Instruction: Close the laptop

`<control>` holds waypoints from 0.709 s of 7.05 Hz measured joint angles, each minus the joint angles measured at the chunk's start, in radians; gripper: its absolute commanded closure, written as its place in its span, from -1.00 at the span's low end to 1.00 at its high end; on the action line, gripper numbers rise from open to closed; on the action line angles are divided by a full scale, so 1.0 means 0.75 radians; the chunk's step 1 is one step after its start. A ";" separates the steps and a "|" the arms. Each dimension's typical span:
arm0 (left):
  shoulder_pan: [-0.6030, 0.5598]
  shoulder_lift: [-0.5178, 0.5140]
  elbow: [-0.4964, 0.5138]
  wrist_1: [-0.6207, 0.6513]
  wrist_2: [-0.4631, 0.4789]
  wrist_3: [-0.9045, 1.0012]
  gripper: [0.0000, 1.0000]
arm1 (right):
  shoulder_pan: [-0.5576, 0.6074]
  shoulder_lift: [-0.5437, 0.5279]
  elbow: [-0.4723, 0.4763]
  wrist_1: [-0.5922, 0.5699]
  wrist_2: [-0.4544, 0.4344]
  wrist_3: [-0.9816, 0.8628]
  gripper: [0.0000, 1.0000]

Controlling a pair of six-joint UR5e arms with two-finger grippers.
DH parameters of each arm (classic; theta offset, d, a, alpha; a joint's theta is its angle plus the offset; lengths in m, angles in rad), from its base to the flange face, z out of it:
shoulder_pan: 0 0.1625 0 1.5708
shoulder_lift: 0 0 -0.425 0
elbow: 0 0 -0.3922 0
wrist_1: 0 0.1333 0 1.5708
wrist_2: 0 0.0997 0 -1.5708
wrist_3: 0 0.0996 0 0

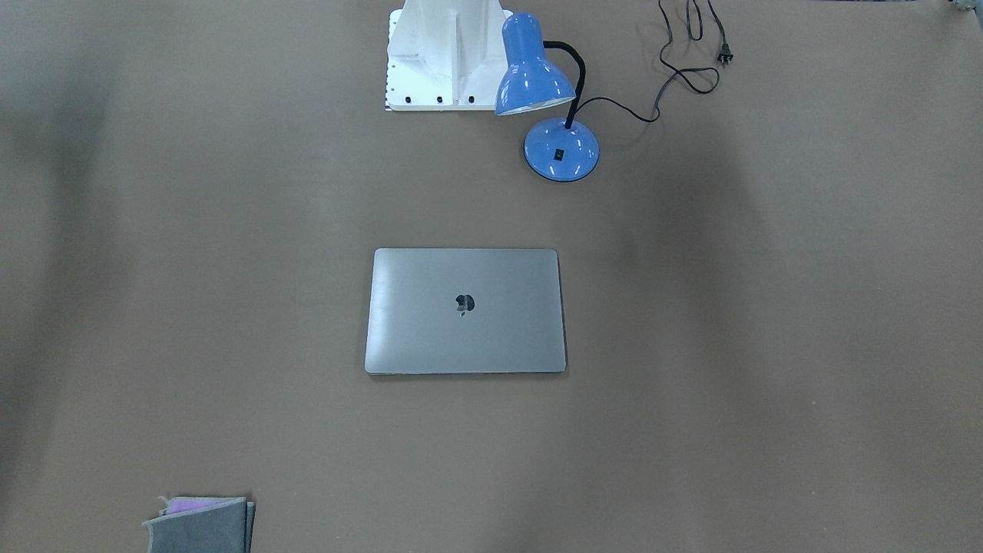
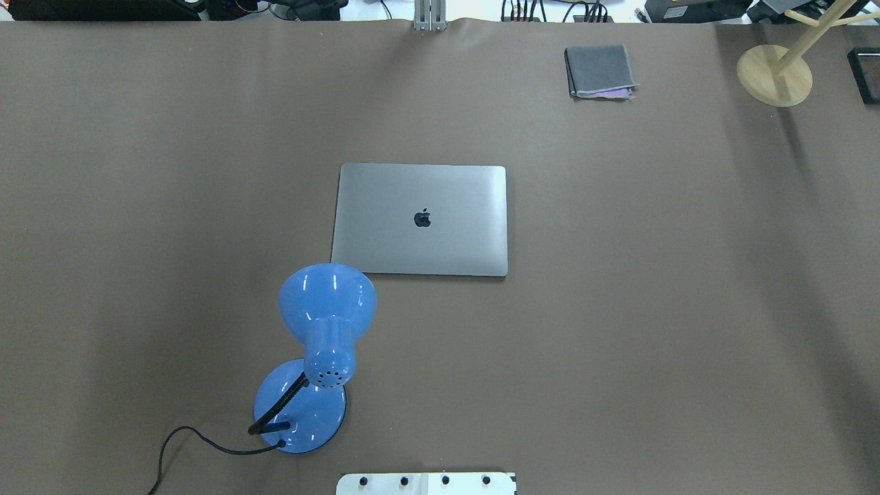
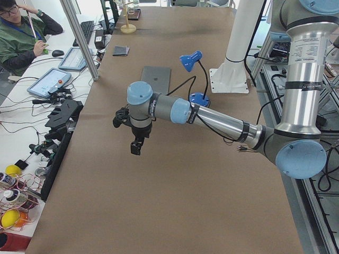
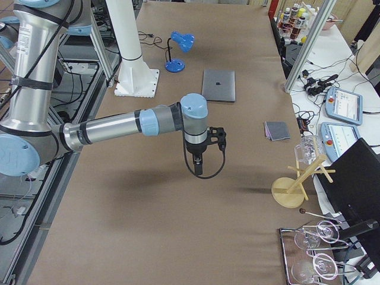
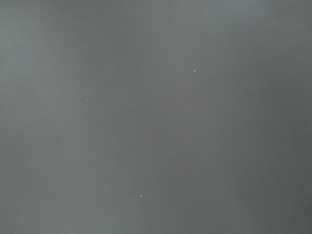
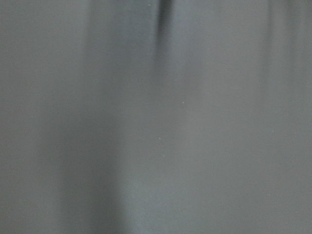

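Note:
The space-grey laptop [image 2: 421,220] lies flat in the middle of the table with its lid down and the apple logo facing up; it also shows in the front view [image 1: 465,310] and in both side views [image 3: 155,79] [image 4: 218,85]. My left gripper [image 3: 136,146] hangs above bare table far from the laptop, seen only in the left side view. My right gripper [image 4: 198,164] hangs above bare table at the other end, seen only in the right side view. I cannot tell whether either is open or shut. Both wrist views show only blurred grey table.
A blue desk lamp [image 2: 320,344] stands close to the laptop's near left corner, its black cord [image 2: 192,440] trailing. A small grey folded cloth [image 2: 599,71] lies at the far right. A wooden stand [image 2: 775,74] sits at the far right corner. The robot's white base [image 1: 441,57] is at the near edge, right of the lamp.

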 measured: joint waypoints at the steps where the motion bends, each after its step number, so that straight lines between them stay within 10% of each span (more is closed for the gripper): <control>1: -0.041 0.066 0.033 -0.003 -0.016 0.060 -0.96 | 0.073 -0.064 -0.002 -0.037 0.005 -0.073 -1.00; 5: -0.114 0.138 0.061 -0.001 -0.104 0.090 -0.96 | 0.125 -0.147 -0.066 -0.057 0.014 -0.154 -1.00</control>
